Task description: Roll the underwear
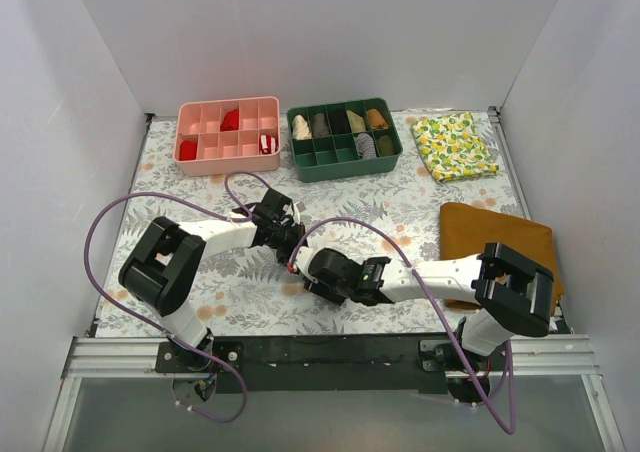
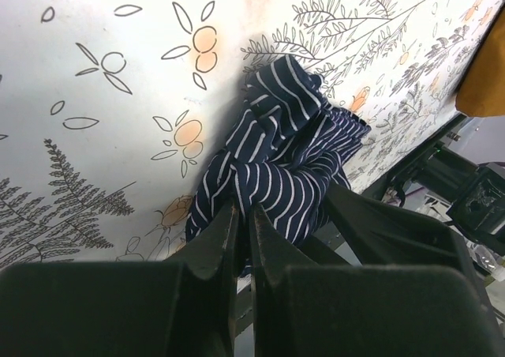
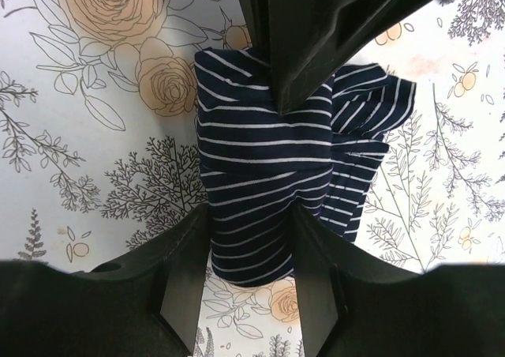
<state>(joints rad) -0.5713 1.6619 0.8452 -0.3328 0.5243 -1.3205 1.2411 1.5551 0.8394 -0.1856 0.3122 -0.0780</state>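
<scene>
Right gripper (image 3: 248,219) and left gripper (image 2: 245,212), only the left clamped on one underwear (image 3: 252,148) roll.

Trays: two, pink tray (image 1: 228,168) and green tray (image 1: 345,171)
Flat cloths: two, lemon-print cloth (image 1: 455,145) and mustard-brown cloth (image 1: 495,234)
Underwear (image 3: 260,175): one (navy, thin stripes)
Arms: two, left arm (image 1: 165,257) and right arm (image 1: 510,284)

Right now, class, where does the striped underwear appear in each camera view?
Left wrist: underwear at centre, bunched above the left tool.
Right wrist: centre, at the right tool's open fingers.
Top external: mostly hidden where both tools meet, mid-table.
Shared landmark: floral table cover.
</scene>
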